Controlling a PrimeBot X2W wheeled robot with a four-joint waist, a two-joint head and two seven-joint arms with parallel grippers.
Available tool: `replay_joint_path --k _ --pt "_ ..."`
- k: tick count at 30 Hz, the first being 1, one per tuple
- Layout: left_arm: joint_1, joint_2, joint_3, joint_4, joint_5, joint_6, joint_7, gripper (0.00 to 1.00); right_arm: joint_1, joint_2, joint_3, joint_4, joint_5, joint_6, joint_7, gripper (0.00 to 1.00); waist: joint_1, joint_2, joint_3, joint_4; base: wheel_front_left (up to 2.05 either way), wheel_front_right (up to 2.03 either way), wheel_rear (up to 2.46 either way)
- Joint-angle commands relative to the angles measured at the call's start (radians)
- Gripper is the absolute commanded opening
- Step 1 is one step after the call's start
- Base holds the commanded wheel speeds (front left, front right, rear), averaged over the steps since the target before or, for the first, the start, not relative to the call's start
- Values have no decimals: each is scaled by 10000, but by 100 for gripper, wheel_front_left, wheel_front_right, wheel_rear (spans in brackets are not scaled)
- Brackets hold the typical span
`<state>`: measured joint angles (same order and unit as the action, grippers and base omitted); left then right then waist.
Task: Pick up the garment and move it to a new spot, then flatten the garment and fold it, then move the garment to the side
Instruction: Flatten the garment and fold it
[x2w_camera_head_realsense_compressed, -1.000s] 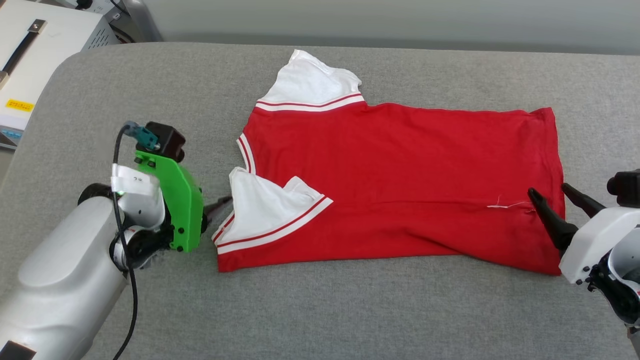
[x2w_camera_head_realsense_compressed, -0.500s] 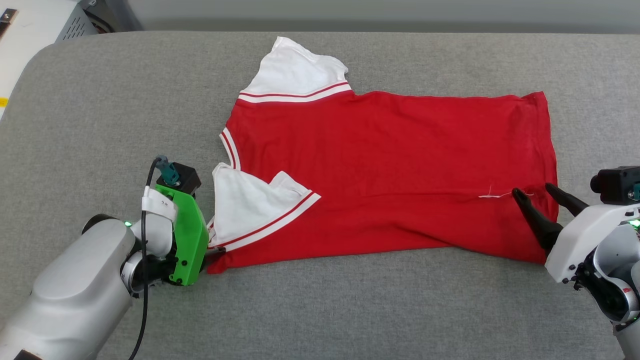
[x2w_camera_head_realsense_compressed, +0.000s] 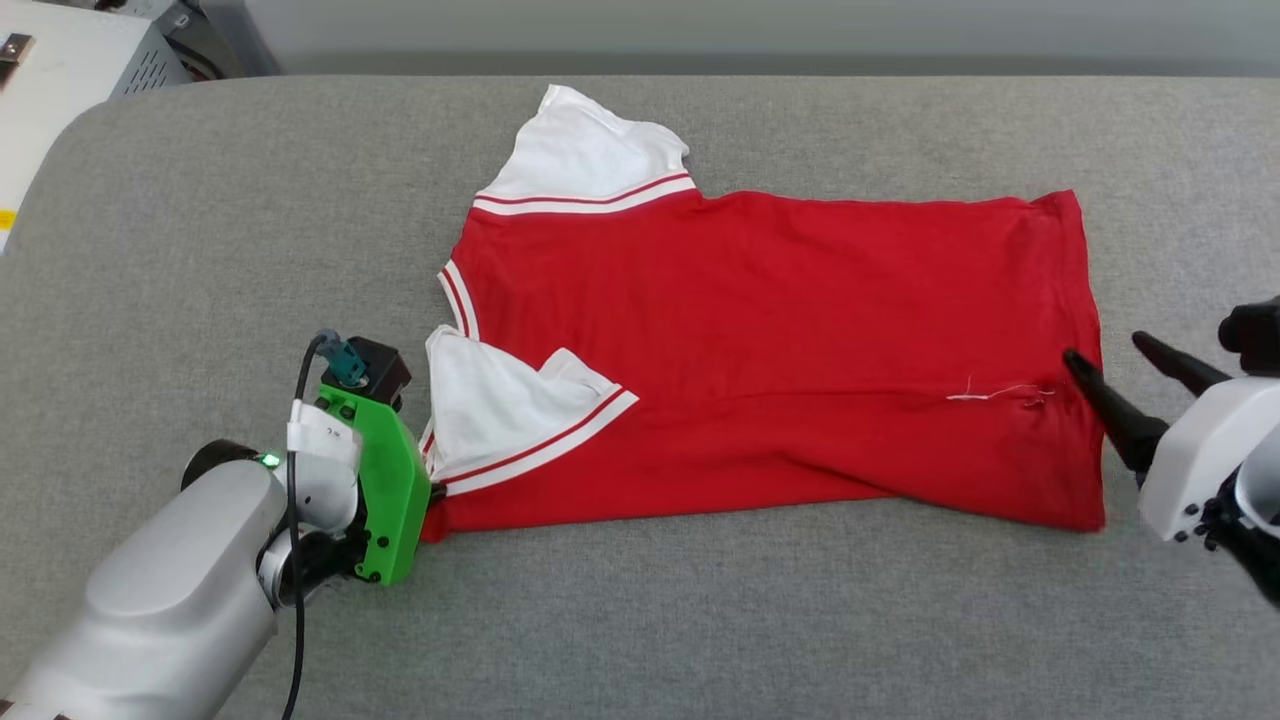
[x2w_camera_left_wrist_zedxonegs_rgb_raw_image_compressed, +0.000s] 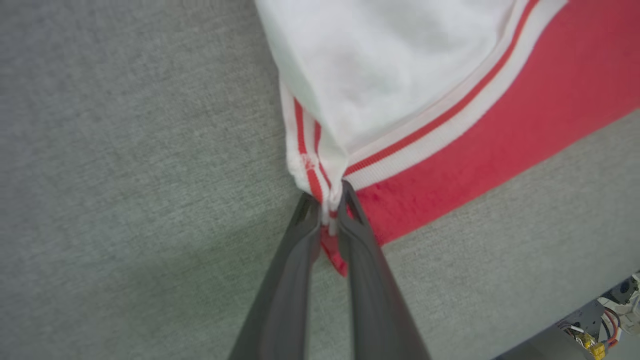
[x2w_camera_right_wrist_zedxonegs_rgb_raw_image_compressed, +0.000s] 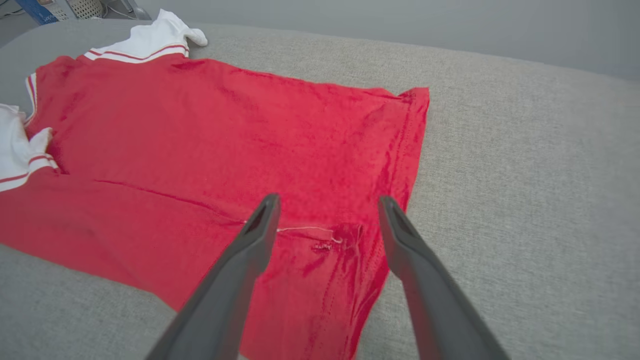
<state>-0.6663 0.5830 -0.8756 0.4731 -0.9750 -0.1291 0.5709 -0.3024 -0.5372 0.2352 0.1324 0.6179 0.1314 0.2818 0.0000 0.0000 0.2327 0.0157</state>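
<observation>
The garment (x2w_camera_head_realsense_compressed: 780, 340), a red T-shirt with white sleeves and striped trim, lies spread on the grey padded surface, collar to the left, hem to the right. Its near white sleeve (x2w_camera_head_realsense_compressed: 500, 410) is folded over the red body. My left gripper (x2w_camera_left_wrist_zedxonegs_rgb_raw_image_compressed: 327, 205) is shut on the garment (x2w_camera_left_wrist_zedxonegs_rgb_raw_image_compressed: 450, 135) at the near left corner, pinching the striped trim and red fabric between its fingertips. My right gripper (x2w_camera_head_realsense_compressed: 1110, 360) stands open at the hem, its fingers (x2w_camera_right_wrist_zedxonegs_rgb_raw_image_compressed: 255, 235) hovering over the garment (x2w_camera_right_wrist_zedxonegs_rgb_raw_image_compressed: 225, 135) near a loose white thread (x2w_camera_right_wrist_zedxonegs_rgb_raw_image_compressed: 305, 229).
The grey padded surface (x2w_camera_head_realsense_compressed: 650, 620) stretches wide around the shirt, with bare room in front and to the far left. A white machine (x2w_camera_head_realsense_compressed: 60, 70) sits beyond its far left corner. A grey wall runs along the back.
My left gripper moved to the near left corner of the garment and shut on it. The right gripper shifted slightly right, staying open. The head camera also shifted.
</observation>
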Motion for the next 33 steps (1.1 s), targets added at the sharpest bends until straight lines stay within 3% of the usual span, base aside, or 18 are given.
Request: replay_joint_path --k 1,7,12,16,24,28,29,30,33 --pt "197 12 -50 -119 -61 -13 -178 0 -254 -250 -34 -186 -75 -7 238 100 0 0 -164 50 0 0 0" --pt "214 402 0 -840 -75 -14 -626 0 -419 -1293 149 -629 686 -7 2320 100 0 0 -300 121 0 0 0" --pt "174 478 44 -1176 -35 4 -783 0 -268 -1792 399 -576 1433 -7 3966 100 0 0 -162 205 0 0 0" --pt "40 379 40 -1298 41 25 -864 0 -103 -1565 503 2 1554 -7 4222 100 0 0 101 320 0 0 0" --pt "-79 232 28 -1190 161 27 -1161 0 -33 -394 1014 1572 1412 -7 3504 100 0 0 522 462 0 0 0" --pt "-3 159 -7 -1041 133 22 -1310 0 83 -206 1429 2114 1375 -7 3231 100 0 0 528 478 0 0 0" --pt "31 150 -14 -1003 115 21 -1342 0 81 -238 1524 2176 1370 -7 3140 37 0 0 491 468 0 0 0" --pt "82 147 -18 -954 89 19 -1391 0 45 -279 1572 2214 1373 -7 2940 0 0 0 427 442 0 0 0" --pt "256 170 14 -850 -27 15 -1551 0 -74 -436 1626 2189 1385 -7 2434 0 0 0 167 348 0 0 0"
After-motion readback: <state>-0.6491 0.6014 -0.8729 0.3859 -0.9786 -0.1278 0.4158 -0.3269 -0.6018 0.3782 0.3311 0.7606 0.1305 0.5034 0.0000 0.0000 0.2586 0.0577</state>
